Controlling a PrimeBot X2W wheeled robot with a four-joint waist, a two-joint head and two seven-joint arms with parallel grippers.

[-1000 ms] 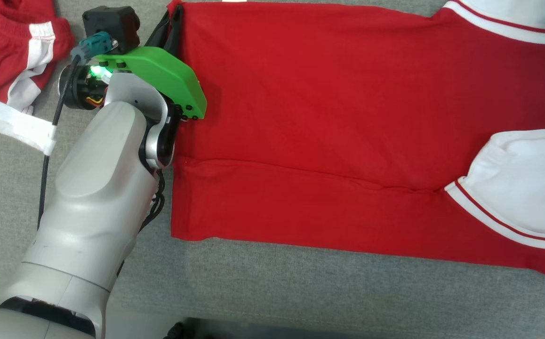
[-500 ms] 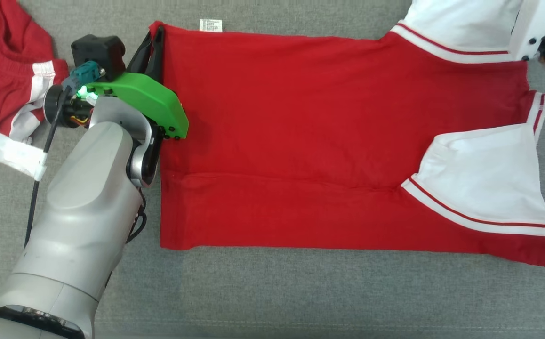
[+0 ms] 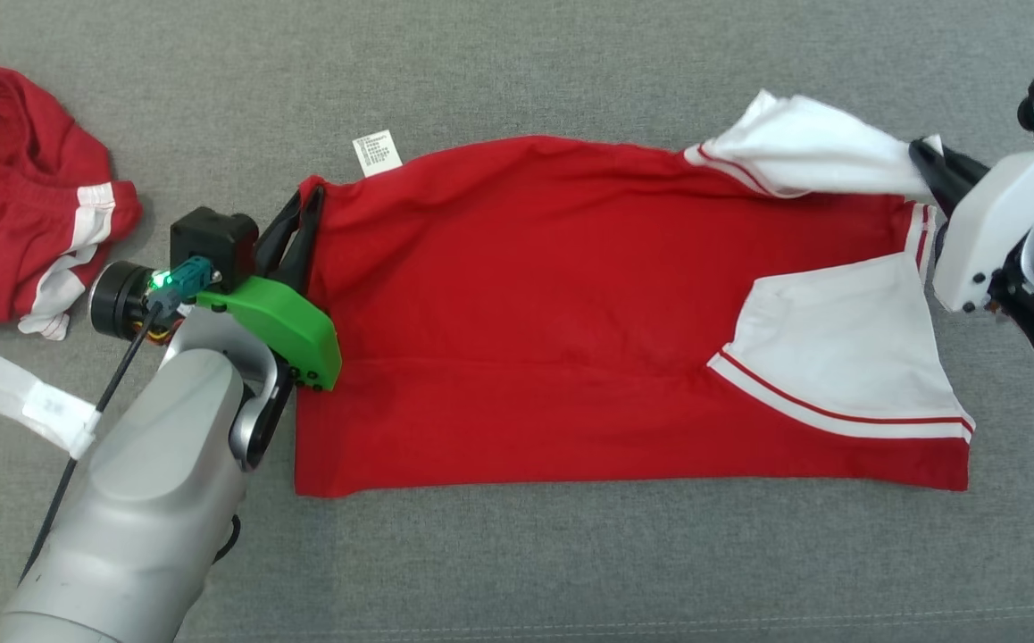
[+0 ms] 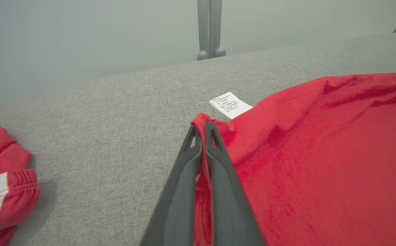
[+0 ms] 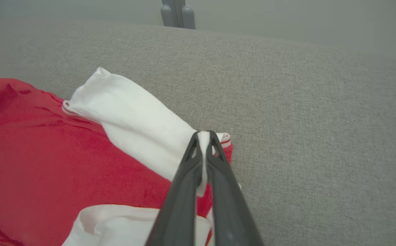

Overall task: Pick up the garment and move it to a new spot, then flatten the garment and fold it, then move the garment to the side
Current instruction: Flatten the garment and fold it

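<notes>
Lying mid-frame in the head view, the red T-shirt (image 3: 526,304) is now seen whole, the camera having shifted. Left wrist view: its hem (image 4: 200,118) is clamped by the left gripper (image 4: 202,125), care label (image 4: 230,104) at 1 o'clock. Right wrist view: its white sleeve (image 5: 133,112) is pinched by the right gripper (image 5: 203,134).

- Grey woven fabric surface (image 3: 571,554), flat, with a stitched seam along the near side.
- Plain pale grey wall (image 4: 81,34) behind.
- Grey vertical post (image 4: 209,24) at the far edge.

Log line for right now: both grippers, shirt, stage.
left gripper: shut on shirt corner | right gripper: shut on white sleeve | shirt: spread on grey cushion, near edge folded in | stage: probably folding
</notes>
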